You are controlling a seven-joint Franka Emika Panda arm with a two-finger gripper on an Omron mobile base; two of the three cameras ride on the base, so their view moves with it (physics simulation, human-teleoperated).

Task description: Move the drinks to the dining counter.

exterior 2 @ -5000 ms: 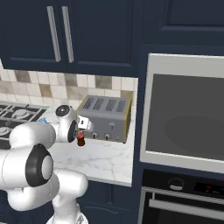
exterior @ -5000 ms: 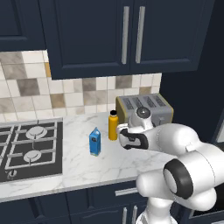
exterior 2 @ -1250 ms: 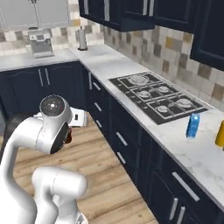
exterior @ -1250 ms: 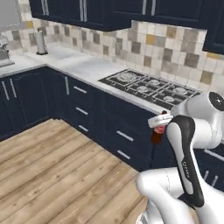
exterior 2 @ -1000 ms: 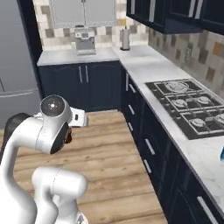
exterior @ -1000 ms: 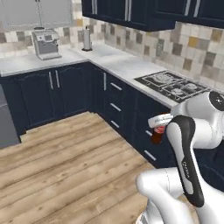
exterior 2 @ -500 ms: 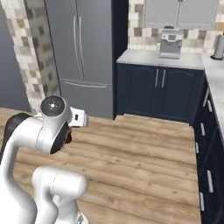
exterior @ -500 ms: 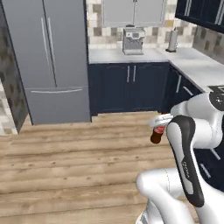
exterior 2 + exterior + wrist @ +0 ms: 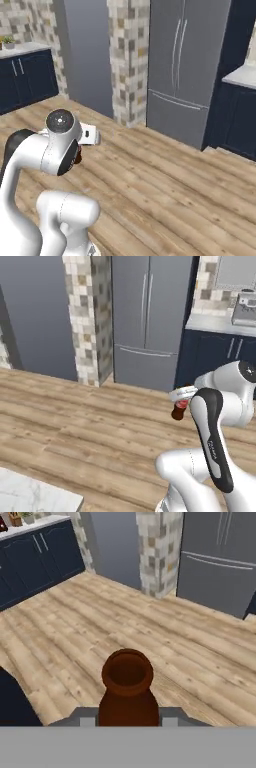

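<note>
Swinging away from stove wall: base views now face fridge [image 9: 145, 316] and wood floor [image 9: 75, 431]. Tool [image 9: 181, 400] clamped on cola [image 9: 179, 410], carried beside arm. Marble counter [image 9: 30, 498] corner entering lower left; drop-off likely near.

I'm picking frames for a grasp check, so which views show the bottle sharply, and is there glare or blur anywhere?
Hand view: the cola bottle is close and soft-edged, evenly lit, no glare. Left base view: the bottle is small but readable in the gripper, the wooden floor flatly lit. Right base view: the arm covers most of the bottle; the fridge shows only faint sheen.
</note>
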